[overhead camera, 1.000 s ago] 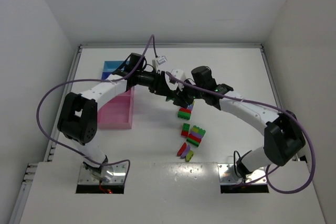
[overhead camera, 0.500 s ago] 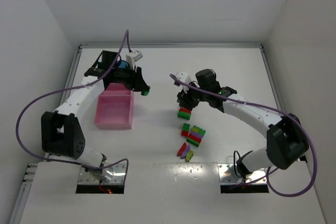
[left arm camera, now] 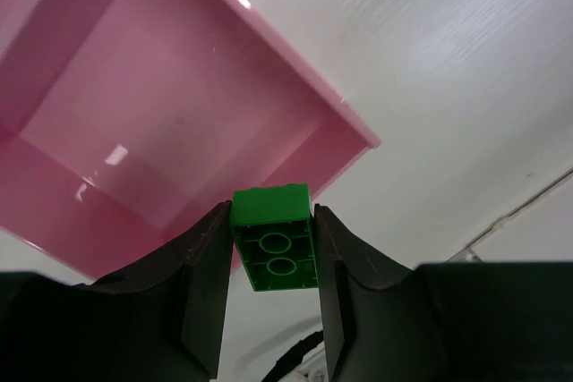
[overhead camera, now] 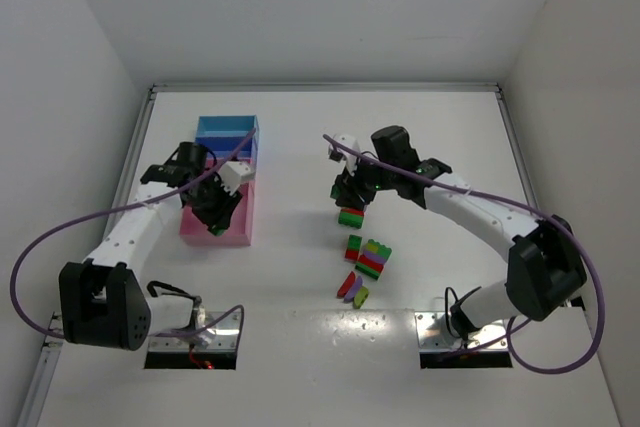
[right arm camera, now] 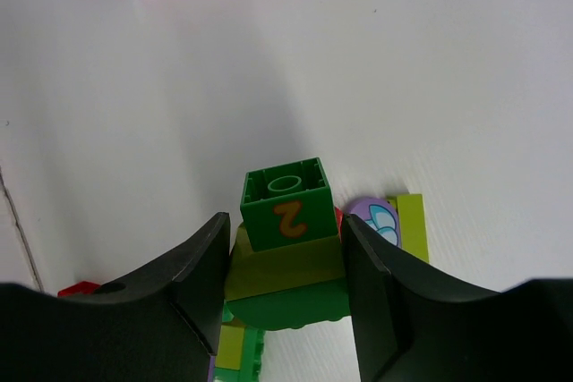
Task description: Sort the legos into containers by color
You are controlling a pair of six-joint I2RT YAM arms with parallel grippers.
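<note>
left gripper [left arm camera: 271, 219] clamped tight on single green brick [left arm camera: 273, 248], hollow underside toward wrist camera, over edge of pink tray [left arm camera: 161, 105]; blue trays [overhead camera: 225, 129] joined behind it

right gripper [right arm camera: 285, 232] closed around multicoloured stack [right arm camera: 285, 270], green "2" brick [right arm camera: 286, 207] on top, mid-table [overhead camera: 430, 127]; loose legos [overhead camera: 365, 259] just beside

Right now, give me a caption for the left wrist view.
Left gripper holding a green brick over the pink tray's edge.
</note>
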